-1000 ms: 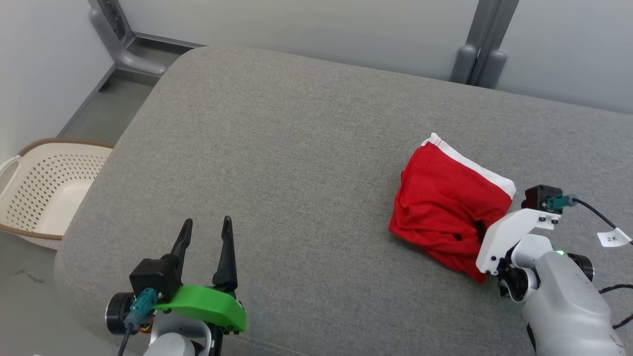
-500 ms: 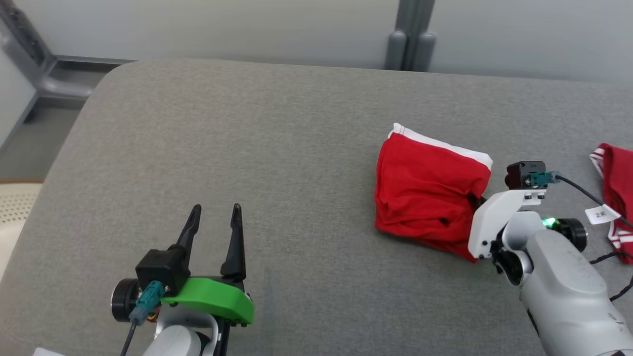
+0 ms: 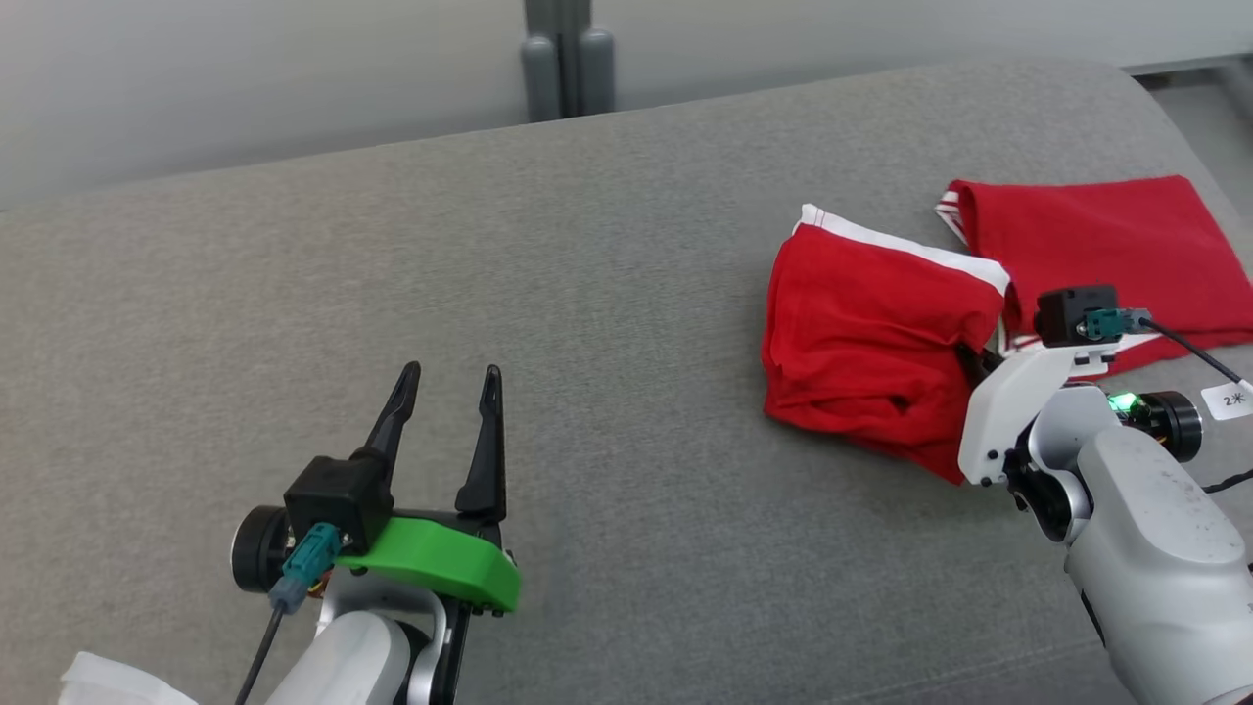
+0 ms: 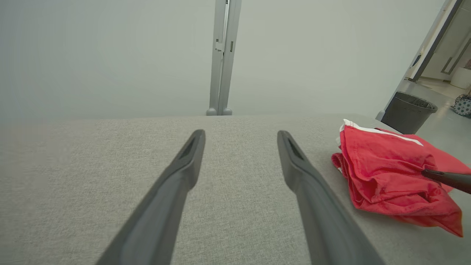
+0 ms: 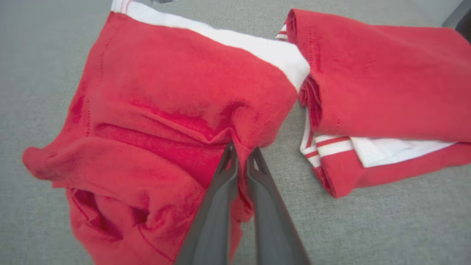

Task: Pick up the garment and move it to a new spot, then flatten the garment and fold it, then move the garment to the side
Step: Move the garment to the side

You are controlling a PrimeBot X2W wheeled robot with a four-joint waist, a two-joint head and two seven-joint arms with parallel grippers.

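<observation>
**Operator:** What is the right gripper [image 5: 241,151] doing?

**Technician:** It is pinching a ridge of cloth. Its two dark fingers are sitting almost together on the near edge of the loosely folded red fabric garment with a white waistband [image 5: 176,92]. The bundle is spreading ahead and to the left of the fingertips and is being carried over the grey woven padded surface [image 3: 587,294].

**Operator:** What is lying around it?

**Technician:** Just to the right of the fingertips, a second flat-folded red garment with white striped trim [image 5: 386,81] is lying close beside the held one. Whether the two are touching cannot be told. Well apart to the left, the left gripper [image 3: 451,370] is hovering over bare surface with its jaws spread, holding nothing.

**Operator:** How far is the task progressing?

**Technician:** The bundle is looking folded, if untidily, so the relocating, flattening and folding appear complete. The move to the side appears to be the step in hand. The rest of the carry and the release are remaining.
</observation>
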